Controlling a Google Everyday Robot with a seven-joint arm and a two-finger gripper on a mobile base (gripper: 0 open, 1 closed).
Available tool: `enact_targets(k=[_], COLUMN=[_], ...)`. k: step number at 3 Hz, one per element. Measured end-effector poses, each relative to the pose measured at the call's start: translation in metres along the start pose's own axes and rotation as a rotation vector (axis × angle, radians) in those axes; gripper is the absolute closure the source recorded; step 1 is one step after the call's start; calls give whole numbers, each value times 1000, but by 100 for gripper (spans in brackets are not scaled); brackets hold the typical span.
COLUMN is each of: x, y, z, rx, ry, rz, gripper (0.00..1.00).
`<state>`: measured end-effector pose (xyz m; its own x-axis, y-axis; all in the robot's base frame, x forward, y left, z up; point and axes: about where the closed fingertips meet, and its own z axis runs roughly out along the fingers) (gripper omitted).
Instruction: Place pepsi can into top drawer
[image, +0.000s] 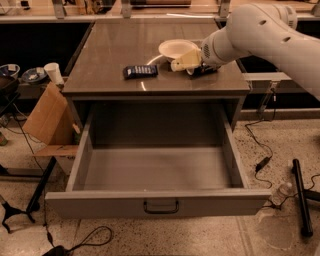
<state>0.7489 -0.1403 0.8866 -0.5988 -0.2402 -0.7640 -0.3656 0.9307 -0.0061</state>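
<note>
The top drawer (155, 202) is pulled wide open below the counter, and its grey inside shows nothing in it. Its dark pull handle (161, 206) sits at the middle of the front panel. My gripper (184, 62) hangs low over the counter top (110, 50), at the front right edge of a white bowl (175, 48). The white arm reaches in from the upper right. The pepsi can is not clearly in view; only a small dark shape (205, 70) shows under my wrist, and I cannot tell what it is.
A flat dark blue snack packet (140, 71) lies on the counter left of my gripper. A cardboard box (45, 117) leans at the cabinet's left side. Cables and a black bar (301, 197) lie on the floor at the right.
</note>
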Motion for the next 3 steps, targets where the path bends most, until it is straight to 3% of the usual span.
enact_targets(k=[1,3], x=[-9,-11], y=[5,-10], z=[26,57], rx=[-13,2], ry=[-13,-34], rz=[-5,-3], gripper=[0,0])
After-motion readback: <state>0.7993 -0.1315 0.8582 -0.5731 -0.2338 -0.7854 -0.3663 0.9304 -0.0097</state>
